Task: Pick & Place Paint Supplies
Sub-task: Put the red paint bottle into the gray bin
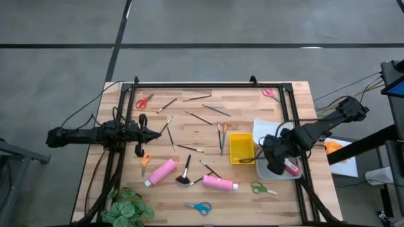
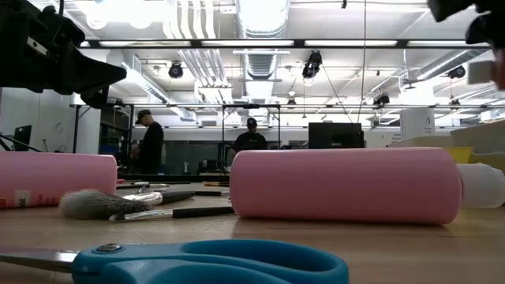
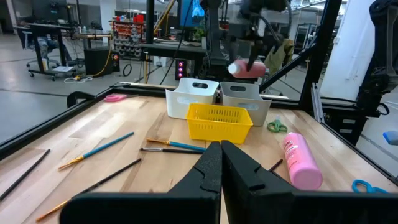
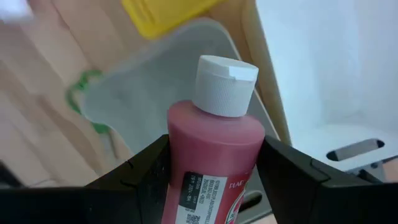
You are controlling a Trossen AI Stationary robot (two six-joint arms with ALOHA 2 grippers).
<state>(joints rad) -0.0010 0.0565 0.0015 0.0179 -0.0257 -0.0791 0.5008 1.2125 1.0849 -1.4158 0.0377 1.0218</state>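
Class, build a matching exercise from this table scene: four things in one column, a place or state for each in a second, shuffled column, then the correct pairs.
Column 1
1. red paint bottle
2. left gripper
3. blue-handled scissors
4. leafy green plant

Column 2
A. shut, holding nothing
B. lying on the table's near edge, between the plant and the green scissors
C. clamped in the right gripper above the white tray
D. at the table's near left corner

Pairs: 1-C, 2-A, 3-B, 4-D
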